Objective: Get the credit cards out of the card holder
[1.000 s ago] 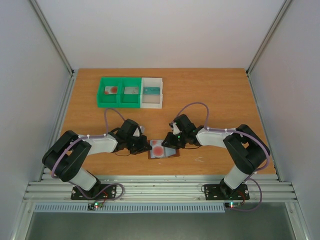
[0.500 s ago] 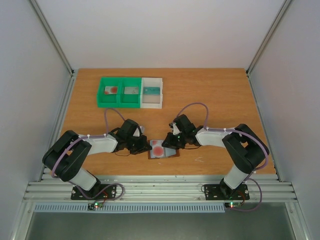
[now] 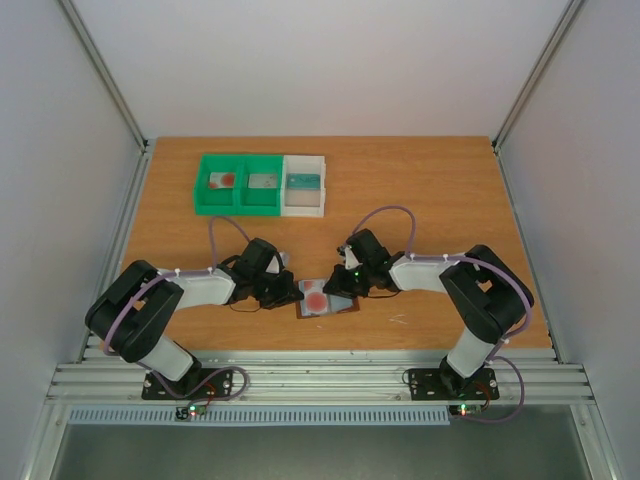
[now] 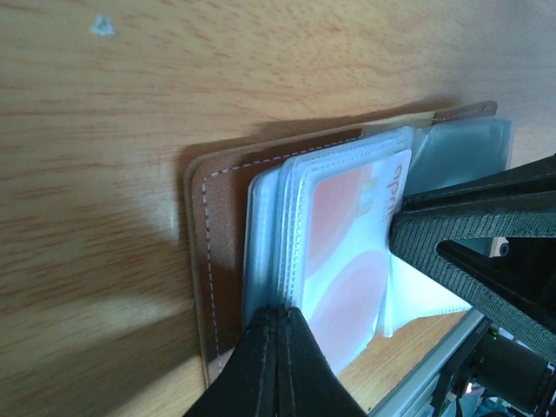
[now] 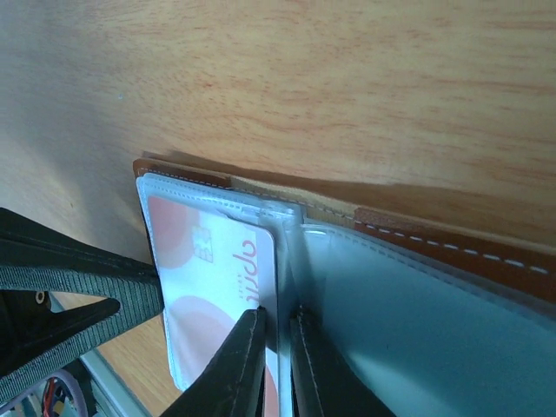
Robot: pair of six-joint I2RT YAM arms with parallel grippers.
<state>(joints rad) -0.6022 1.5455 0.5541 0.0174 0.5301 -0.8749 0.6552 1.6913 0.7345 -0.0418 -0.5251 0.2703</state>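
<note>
We find the small flat brown leather card holder (image 3: 338,304) lying open on the wooden table (image 3: 430,190), near its front edge, between the two arms. A whitish plastic credit card with red discs (image 4: 343,252) sits inside one of its clear plastic sleeves (image 5: 408,313). The left gripper (image 4: 276,334) is clenched tight, tips against the sleeves' edge; whether anything lies between them we cannot tell. The right gripper (image 5: 278,334) is narrowed to a slit, its parted tips over the edge of the card, not yet pinching it.
</note>
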